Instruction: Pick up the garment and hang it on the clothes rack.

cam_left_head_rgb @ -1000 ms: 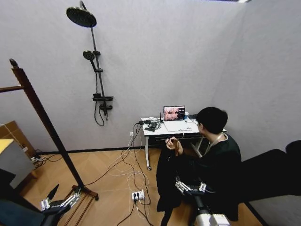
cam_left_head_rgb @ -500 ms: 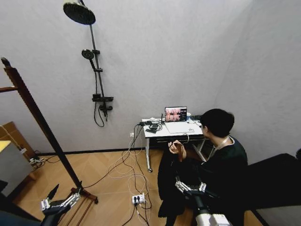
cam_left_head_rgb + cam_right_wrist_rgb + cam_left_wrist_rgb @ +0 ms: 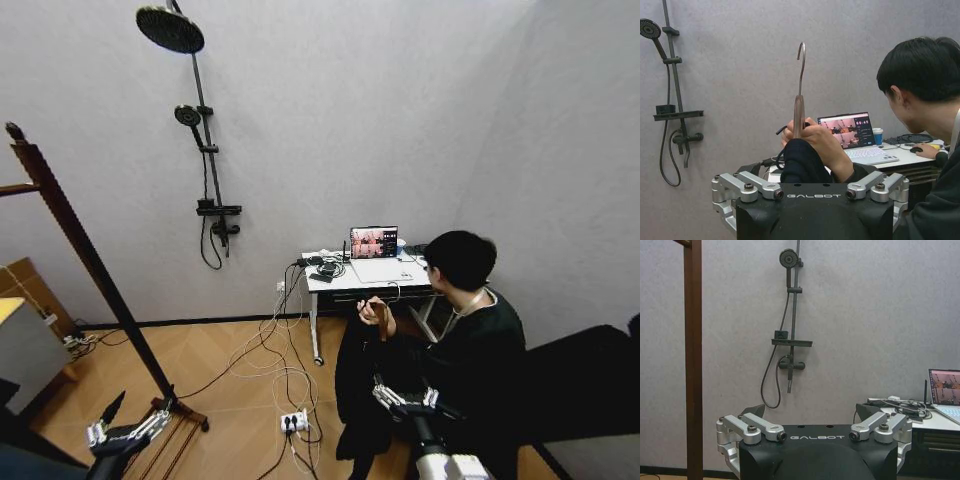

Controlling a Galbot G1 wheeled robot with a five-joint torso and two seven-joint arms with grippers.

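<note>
**Black garment held up by a seated person, rack far to the left**

The garment [image 3: 357, 385] hangs dark and limp at right of centre, near the floor, on a hanger [image 3: 799, 102] whose metal hook stands upright. A person's hand [image 3: 373, 312] grips the hanger's neck; the person sits just right of the garment, in front of a small white desk [image 3: 352, 278] carrying an open laptop [image 3: 372, 243] and a tangle of cables. More cables run down from the desk to a power strip [image 3: 291, 421] on the wooden floor.

The clothes rack [image 3: 85, 258] stands well apart at the far left, its knob-topped post leaning across the view down to its low base. Between rack and desk a black shower set [image 3: 203, 140] is fixed to the grey wall.

The right gripper [image 3: 407, 401] sits low, just in front of the garment's lower part, fingers spread wide and holding nothing; whether it touches the cloth cannot be told. The left gripper [image 3: 127, 431] is low by the rack's base, likewise wide open and empty.

"GALBOT" is printed on both wrist housings.
</note>
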